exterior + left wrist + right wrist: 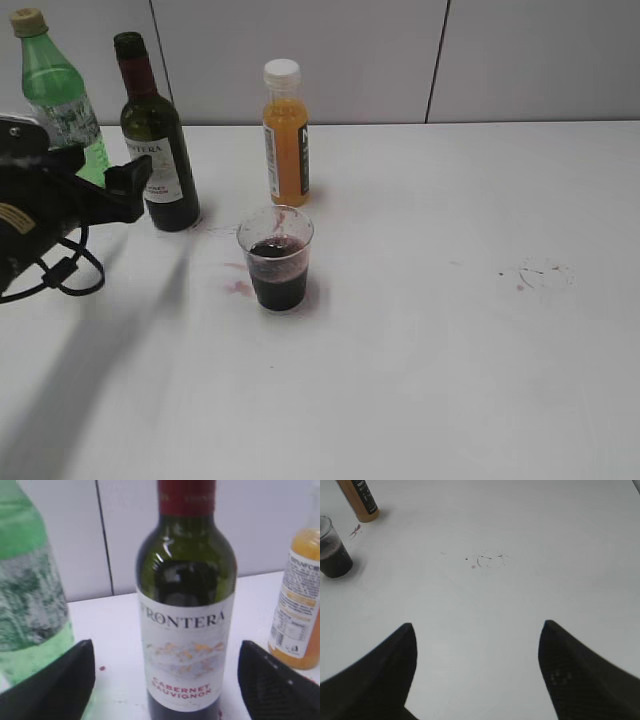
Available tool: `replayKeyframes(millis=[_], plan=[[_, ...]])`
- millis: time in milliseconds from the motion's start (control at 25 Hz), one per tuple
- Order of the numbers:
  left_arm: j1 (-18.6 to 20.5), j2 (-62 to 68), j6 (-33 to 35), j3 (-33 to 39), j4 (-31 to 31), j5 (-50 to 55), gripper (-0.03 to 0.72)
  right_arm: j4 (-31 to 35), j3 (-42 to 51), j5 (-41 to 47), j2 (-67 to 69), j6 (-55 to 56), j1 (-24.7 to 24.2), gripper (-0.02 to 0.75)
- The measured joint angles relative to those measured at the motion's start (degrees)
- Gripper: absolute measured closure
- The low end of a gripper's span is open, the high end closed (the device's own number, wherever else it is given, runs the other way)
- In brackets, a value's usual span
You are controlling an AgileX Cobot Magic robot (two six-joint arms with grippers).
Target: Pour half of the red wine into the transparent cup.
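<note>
Your red wine (277,272) sits dark in the clear cup (275,257), filling roughly the lower half, near the middle of the worktop (450,350). At about 10 o'clock from the cup stands the wine bottle (155,140), upright. Your left tool (165,680) has its jaws spread wide to either side of the bottle, touching nothing. The juice bottle (285,135) stands at 12 o'clock from the cup, the green bottle (55,95) farthest left. Your right tool (477,665) hangs wide apart over bare worktop, holding nothing.

dark purple-red wine (278,283), clear cup (275,228)
</note>
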Motion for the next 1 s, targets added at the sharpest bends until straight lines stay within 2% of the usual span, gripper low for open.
replayKeyframes(millis=[280,440,520,680,840,1000], plan=[[0.0,-18.9,4.3,1.1,-3.9,27.7,0.028,0.0,0.0,0.0,0.0,0.0,0.0,0.167],[0.7,-28.1,7.6,-0.6,-6.7,49.4,0.038,0.0,0.0,0.0,0.0,0.0,0.0,0.167],[2.3,-30.9,8.2,-3.3,-7.4,63.9,0.041,0.0,0.0,0.0,0.0,0.0,0.0,0.167],[8.0,-32.3,8.2,-10.6,-8.5,89.2,0.048,0.0,0.0,0.0,0.0,0.0,0.0,0.167],[14.3,-32.3,8.2,-16.8,-8.6,106.8,0.057,0.0,0.0,0.0,0.0,0.0,0.0,0.167],[18.4,-33.1,7.8,-18.7,-8.3,116.7,0.063,0.0,0.0,0.0,0.0,0.0,0.0,0.167]])
